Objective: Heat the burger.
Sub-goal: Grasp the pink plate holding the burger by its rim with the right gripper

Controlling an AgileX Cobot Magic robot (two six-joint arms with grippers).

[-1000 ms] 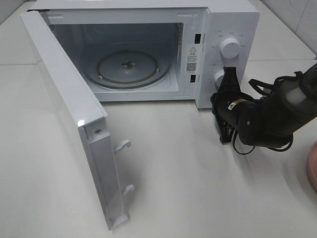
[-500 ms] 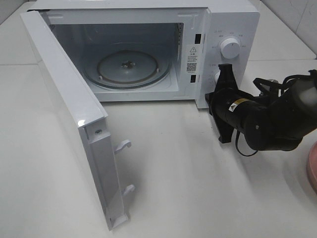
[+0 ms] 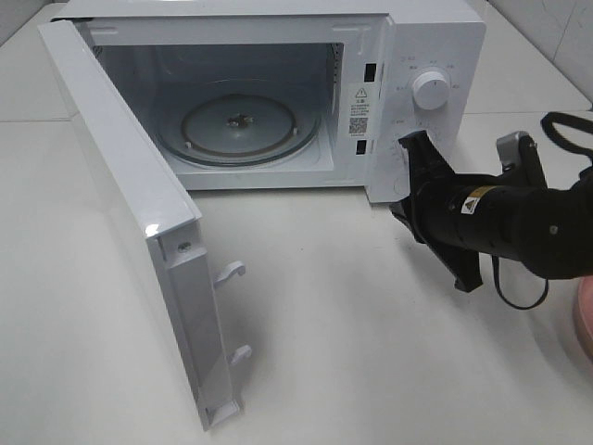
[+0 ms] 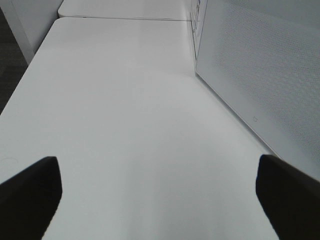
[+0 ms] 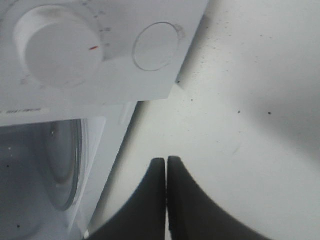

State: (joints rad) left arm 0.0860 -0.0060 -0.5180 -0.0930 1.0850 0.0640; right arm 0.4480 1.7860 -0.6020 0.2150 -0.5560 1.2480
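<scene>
The burger is out of view in every frame. The white microwave [image 3: 435, 46] stands at the back with its door [image 3: 120, 213] swung wide open to the left and its glass turntable [image 3: 241, 125] bare. My right gripper [image 3: 398, 206] is shut on nothing, just in front of the control panel's lower corner and below the upper knob [image 3: 431, 88]. In the right wrist view its closed fingertips [image 5: 166, 161] hover over the table beneath the knob [image 5: 55, 45] and a round button [image 5: 156, 46]. My left gripper [image 4: 160, 200] is open and empty over bare table beside the door's outer face [image 4: 260, 75].
A pink plate's rim [image 3: 586, 315] shows at the right edge of the exterior high view. The open door juts far forward on the left, with its latch hooks [image 3: 232, 271] sticking out. A black cable [image 3: 519, 292] loops under the right arm.
My right gripper has drawn back from the lower knob and rolled on its wrist. The arm has come back toward me. The left gripper and the microwave are unchanged.
</scene>
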